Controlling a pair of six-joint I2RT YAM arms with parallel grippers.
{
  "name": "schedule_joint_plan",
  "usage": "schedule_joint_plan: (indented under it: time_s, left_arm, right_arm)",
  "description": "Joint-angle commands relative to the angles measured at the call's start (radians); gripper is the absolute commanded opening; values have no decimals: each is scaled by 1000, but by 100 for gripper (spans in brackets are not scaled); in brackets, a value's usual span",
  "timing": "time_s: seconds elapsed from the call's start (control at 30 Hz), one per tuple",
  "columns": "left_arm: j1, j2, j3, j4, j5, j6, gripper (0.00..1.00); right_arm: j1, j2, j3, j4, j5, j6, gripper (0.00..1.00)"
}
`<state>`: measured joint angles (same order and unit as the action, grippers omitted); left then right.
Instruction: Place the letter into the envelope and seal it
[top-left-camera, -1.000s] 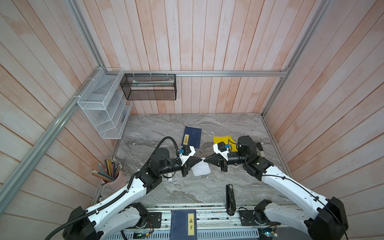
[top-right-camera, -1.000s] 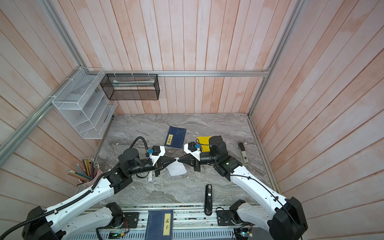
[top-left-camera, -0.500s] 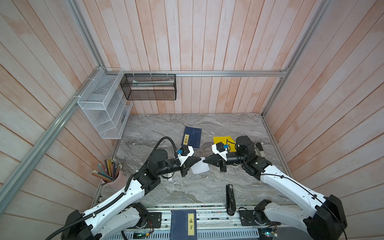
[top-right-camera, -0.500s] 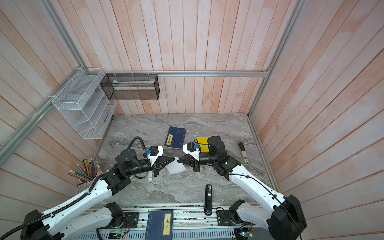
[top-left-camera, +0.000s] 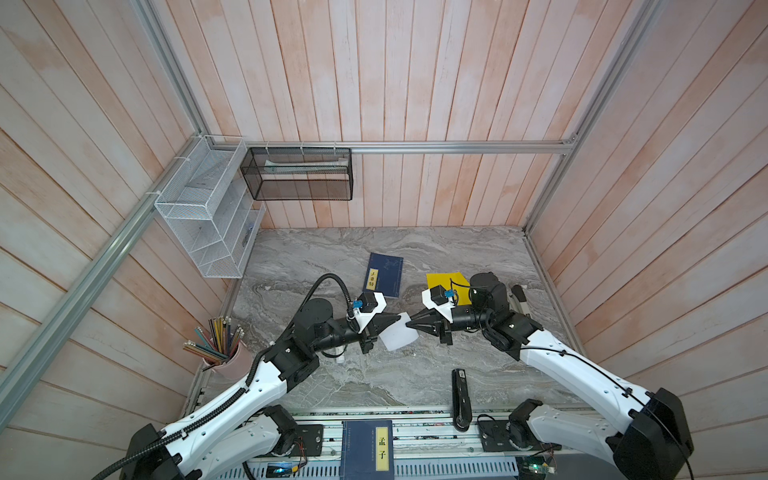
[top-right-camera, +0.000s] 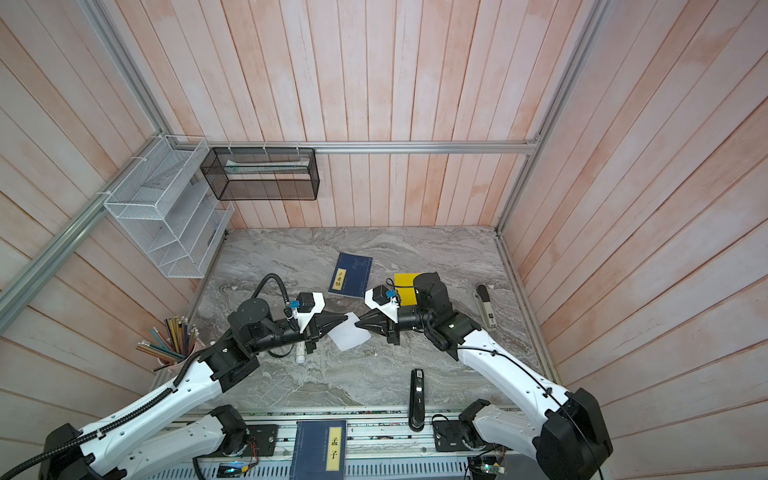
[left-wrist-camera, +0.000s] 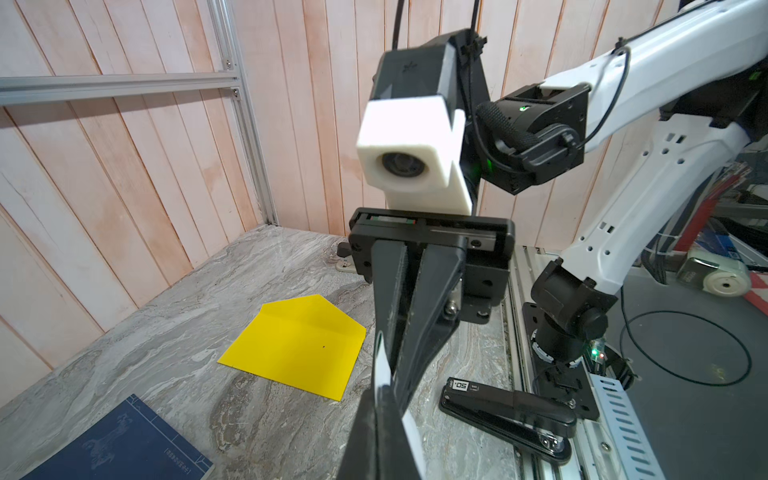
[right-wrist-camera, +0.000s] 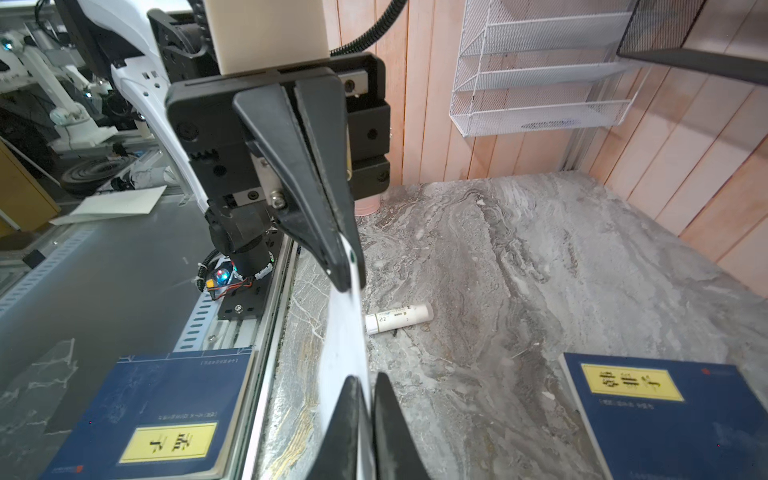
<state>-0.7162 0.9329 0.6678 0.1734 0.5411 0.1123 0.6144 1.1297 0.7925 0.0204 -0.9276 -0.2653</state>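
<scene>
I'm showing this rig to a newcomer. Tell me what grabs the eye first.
Mid-table, the left gripper and right gripper meet tip to tip, both pinching the white letter held off the marble. Behind the right arm, the bright yellow envelope lies flat, flap open, beside a dark blue book.

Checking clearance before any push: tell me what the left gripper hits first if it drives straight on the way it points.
Past the letter it pinches, the left gripper points at the right gripper, nose to nose; that likely comes first.
</scene>
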Motion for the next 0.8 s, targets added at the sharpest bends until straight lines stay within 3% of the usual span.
schedule_joint_plan:
  time_s: [0.0,0.1,0.27,0.33,0.37,0.53,0.63,0.77]
  left_arm:
    - [0,-23,3,21,-19,19,0]
    - [0,-28,2,17,-23,23,0]
    - [1,-36,-4,15,-28,22,0]
    - [1,-39,-5,15,-28,23,0]
    - [2,-41,-5,12,-30,25,0]
    - [1,-45,-4,5,-37,27,0]
    - [1,-49,-3,-1,-41,29,0]
    - [1,-54,-2,-4,-49,31,0]
  right_arm:
    - [2,1,-14,-34,15,-2,13]
    - [2,0,-25,-36,17,-1,0]
    - [0,-10,-41,-33,34,5,1]
    - [0,-12,-45,-35,42,5,13]
    - [0,-11,-47,-36,43,5,15]
    - [-3,-11,-57,-31,38,8,0]
    - [-7,-16,-66,-28,43,11,0]
    - [-8,-28,-82,-17,55,9,10]
